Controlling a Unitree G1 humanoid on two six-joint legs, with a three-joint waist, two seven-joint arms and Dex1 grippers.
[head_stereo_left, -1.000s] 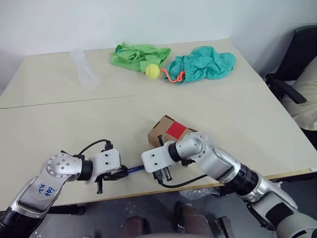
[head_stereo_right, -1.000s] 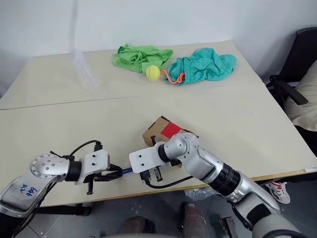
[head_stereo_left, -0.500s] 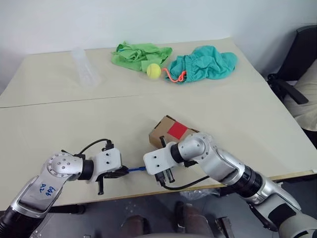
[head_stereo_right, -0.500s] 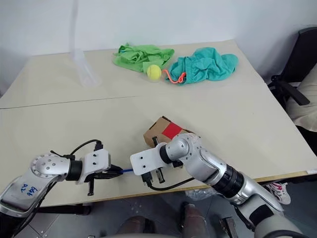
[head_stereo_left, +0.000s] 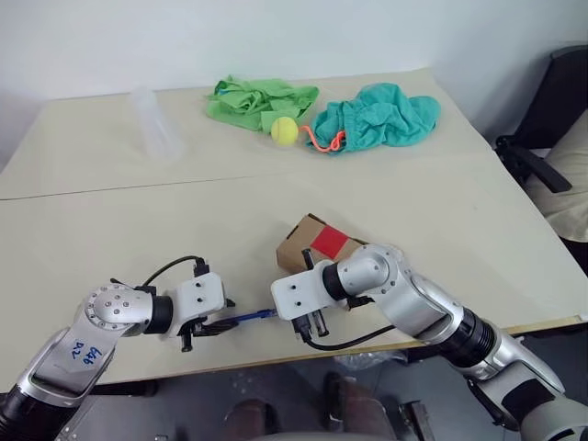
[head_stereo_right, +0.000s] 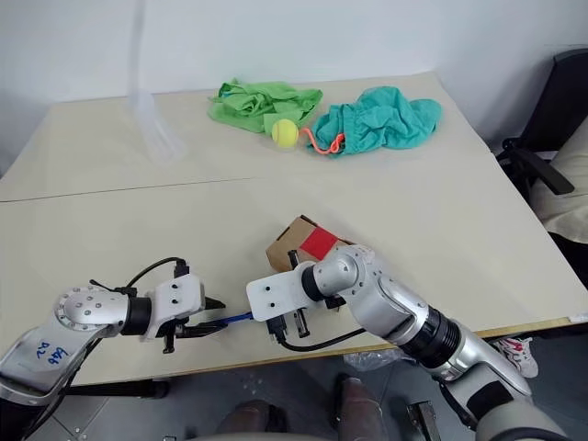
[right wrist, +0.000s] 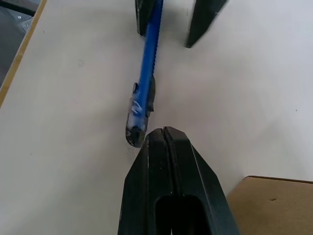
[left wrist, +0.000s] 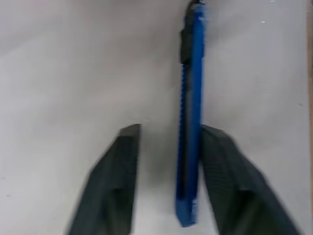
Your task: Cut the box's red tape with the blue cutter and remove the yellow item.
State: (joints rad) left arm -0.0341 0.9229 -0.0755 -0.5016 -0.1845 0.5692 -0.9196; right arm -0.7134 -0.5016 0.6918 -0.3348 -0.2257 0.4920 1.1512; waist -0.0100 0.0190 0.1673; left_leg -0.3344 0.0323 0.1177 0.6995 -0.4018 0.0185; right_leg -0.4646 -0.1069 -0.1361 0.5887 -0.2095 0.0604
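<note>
**Desk:** Left wrist view first. What is the left gripper (left wrist: 166,142) doing?

**Photographer:** Its fingers are spread, with the blue cutter (left wrist: 190,122) lying on the table (head_stereo_left: 138,230) between them, against one finger.

**Desk:** And the right gripper (right wrist: 165,131)?

**Photographer:** Pressed together and empty, its tips just beside the cutter's dark end, near the table's front edge.

**Desk:** Where is the box (head_stereo_left: 308,241)?

**Photographer:** Behind the right wrist, flaps closed, the red tape (head_stereo_left: 329,243) on its top. A tennis ball (head_stereo_left: 283,131) sits far back between a green cloth (head_stereo_left: 253,97) and a teal cloth (head_stereo_left: 377,115).
</note>
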